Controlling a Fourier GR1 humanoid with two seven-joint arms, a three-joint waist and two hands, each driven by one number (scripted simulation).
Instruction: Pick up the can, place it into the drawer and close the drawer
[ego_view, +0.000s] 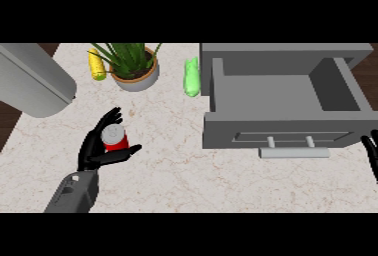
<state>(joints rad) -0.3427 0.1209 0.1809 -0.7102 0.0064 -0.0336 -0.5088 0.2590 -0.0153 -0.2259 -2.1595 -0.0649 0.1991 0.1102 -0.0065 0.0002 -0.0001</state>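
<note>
On the counter (184, 170), our left hand (92, 147) is open round the can (114, 139), bound for the open drawer (280, 127) right; right hand (370, 155) rests spread.

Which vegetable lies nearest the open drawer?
The pale green cucumber, just left of the drawer; the yellow corn cob lies left of the potted plant.

Near the far edge of the pale marble counter (221, 185) stands a potted plant (135, 79) with long green leaves. A yellow corn cob (97, 65) lies just beside its left side, and a pale green vegetable (191, 77) lies apart to its right. A large grey rounded object (33, 80) covers the counter's far left corner.
</note>
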